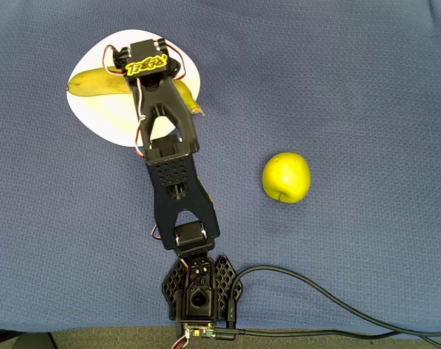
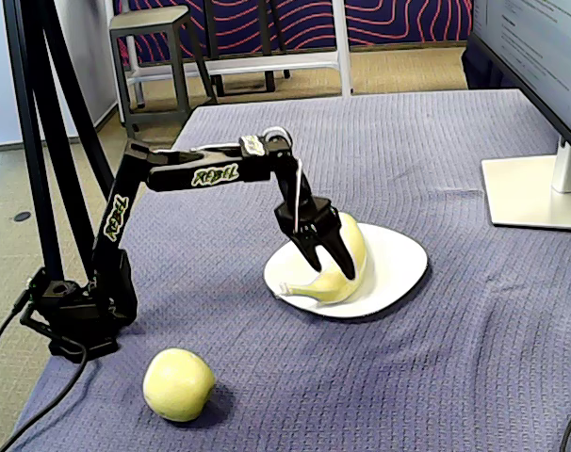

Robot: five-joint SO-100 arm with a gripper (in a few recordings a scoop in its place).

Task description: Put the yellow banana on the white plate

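The yellow banana (image 1: 93, 83) lies on the white plate (image 1: 108, 122) at the upper left of the overhead view, its stem tip poking past the plate's right rim. The black arm reaches over the plate and covers the banana's middle. In the fixed view my gripper (image 2: 331, 268) points down over the banana (image 2: 328, 287), its two fingers spread apart on either side of the fruit. The banana rests on the plate (image 2: 399, 259), stem end toward the near left rim. From overhead the gripper (image 1: 144, 67) sits under the wrist, fingertips hidden.
A yellow-green apple (image 1: 286, 177) sits on the blue cloth to the right of the arm, near the front in the fixed view (image 2: 178, 383). A monitor stand (image 2: 530, 193) is at the far right. Cables (image 1: 315, 294) trail from the arm's base.
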